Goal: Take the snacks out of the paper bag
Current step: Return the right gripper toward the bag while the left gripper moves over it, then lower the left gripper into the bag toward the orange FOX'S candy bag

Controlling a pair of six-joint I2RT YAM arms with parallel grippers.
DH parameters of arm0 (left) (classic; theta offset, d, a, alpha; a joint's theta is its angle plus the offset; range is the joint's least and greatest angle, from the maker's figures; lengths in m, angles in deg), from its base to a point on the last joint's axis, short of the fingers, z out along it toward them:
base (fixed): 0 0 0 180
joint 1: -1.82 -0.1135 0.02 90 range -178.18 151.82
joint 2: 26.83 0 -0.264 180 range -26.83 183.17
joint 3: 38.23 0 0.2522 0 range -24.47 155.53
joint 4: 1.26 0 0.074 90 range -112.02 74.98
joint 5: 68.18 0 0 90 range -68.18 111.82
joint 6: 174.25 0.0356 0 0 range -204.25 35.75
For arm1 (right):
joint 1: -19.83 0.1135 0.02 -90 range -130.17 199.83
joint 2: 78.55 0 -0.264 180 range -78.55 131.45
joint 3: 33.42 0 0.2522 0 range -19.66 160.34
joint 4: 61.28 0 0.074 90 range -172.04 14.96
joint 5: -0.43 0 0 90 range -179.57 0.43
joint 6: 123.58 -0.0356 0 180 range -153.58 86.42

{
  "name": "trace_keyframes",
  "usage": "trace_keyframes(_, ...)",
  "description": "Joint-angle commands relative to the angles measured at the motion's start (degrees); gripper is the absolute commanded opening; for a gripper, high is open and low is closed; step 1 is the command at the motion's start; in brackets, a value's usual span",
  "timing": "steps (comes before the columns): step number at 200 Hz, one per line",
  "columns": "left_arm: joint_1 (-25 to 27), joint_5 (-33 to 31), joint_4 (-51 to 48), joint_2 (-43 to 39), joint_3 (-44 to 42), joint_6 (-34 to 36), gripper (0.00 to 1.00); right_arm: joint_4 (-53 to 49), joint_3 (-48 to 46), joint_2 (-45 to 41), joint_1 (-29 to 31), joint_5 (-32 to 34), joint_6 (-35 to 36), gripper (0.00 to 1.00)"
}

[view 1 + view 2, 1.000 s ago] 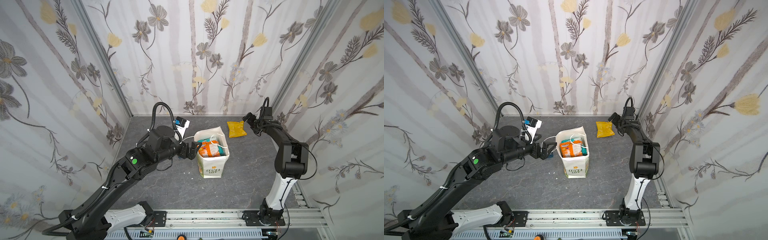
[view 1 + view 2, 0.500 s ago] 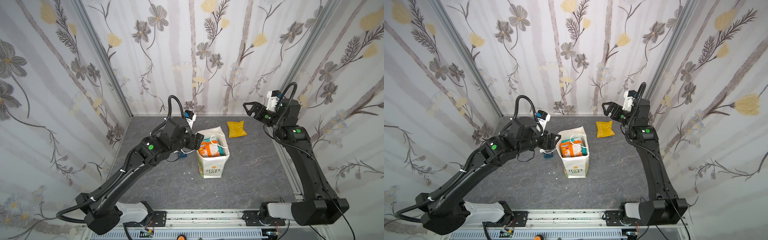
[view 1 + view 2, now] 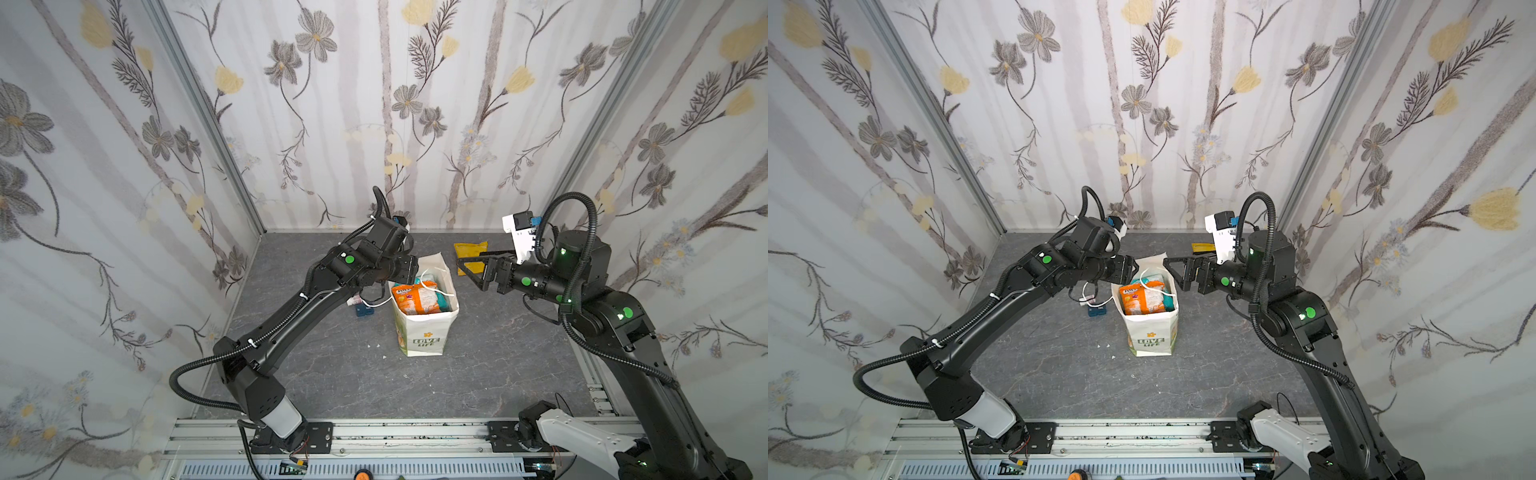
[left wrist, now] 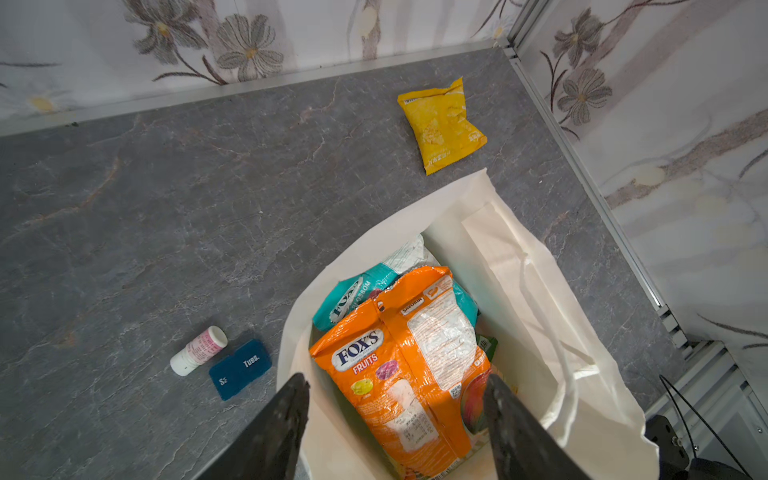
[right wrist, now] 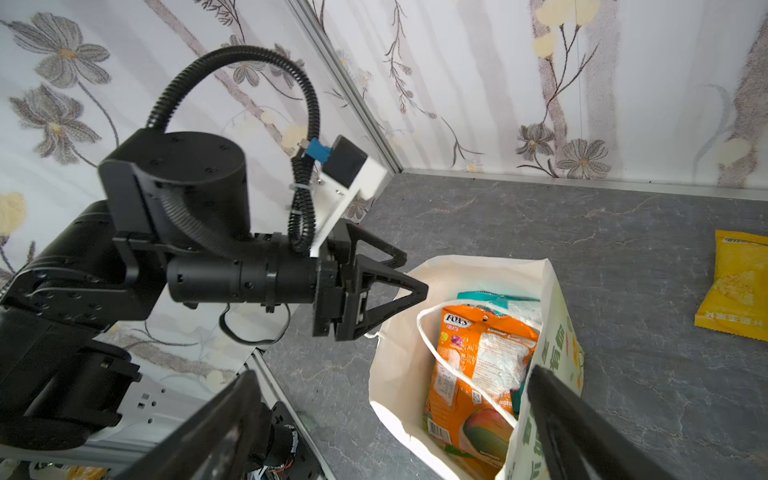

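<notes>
The paper bag (image 3: 424, 336) is newly flanked from above: left gripper (image 4: 395, 380), released, narrows over the orange Fox's packet (image 4: 415, 353), likely next out; right gripper (image 5: 390, 372), released too, hovers opposite.

In both top views, the black two-fingered left gripper (image 3: 409, 268), jaws apart, points toward 3 o'clock; the black right gripper (image 3: 467, 270), jaws spread wide, points toward 9 o'clock

The grey, marble-veined table (image 3: 332, 382) carries a white bag (image 3: 424, 338) standing upright near its middle. A yellow packet (image 3: 467, 251) lies flat to the far right of the bag, apart from it. Left of the bag lies a small blue box (image 3: 365, 311), with a white bottle (image 4: 198, 351) on its side just beside it. A few white specks (image 3: 370, 345) dot the near surface.
</notes>
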Motion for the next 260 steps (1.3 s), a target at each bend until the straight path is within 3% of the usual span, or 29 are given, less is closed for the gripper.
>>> trace_keyframes(1,0.2,3.4,-0.8,2.1,1.1,-1.6,0.66,-2.5,-2.3,-2.5,1.4,1.7,0.0,0.99)
trace_keyframes(47,2.1,6.5,-0.7,6.9,3.1,-1.6,0.62,-1.5,-7.5,-7.4,2.0,2.4,-2.4,0.99)
trace_keyframes(94,4.0,4.4,-0.6,9.4,0.8,-1.5,0.62,-1.8,-9.7,-9.6,2.1,2.7,-3.3,0.99)
trace_keyframes(142,4.9,5.4,-0.9,12.3,-0.6,-2.1,0.71,-2.3,-9.0,-10.1,2.1,3.4,-3.1,0.99)
trace_keyframes(202,5.1,3.8,-0.4,16.5,-2.4,-2.9,0.71,-2.7,-9.4,-10.0,2.1,4.1,-2.9,0.99)
trace_keyframes(228,5.1,3.1,1.3,17.3,-3.9,-3.3,0.63,-2.8,-9.2,-9.8,2.1,4.2,-2.8,0.99)
trace_keyframes(260,5.1,3.0,1.5,18.0,-4.7,-3.7,0.43,-3.0,-9.0,-10.0,2.1,4.5,-2.8,0.99)
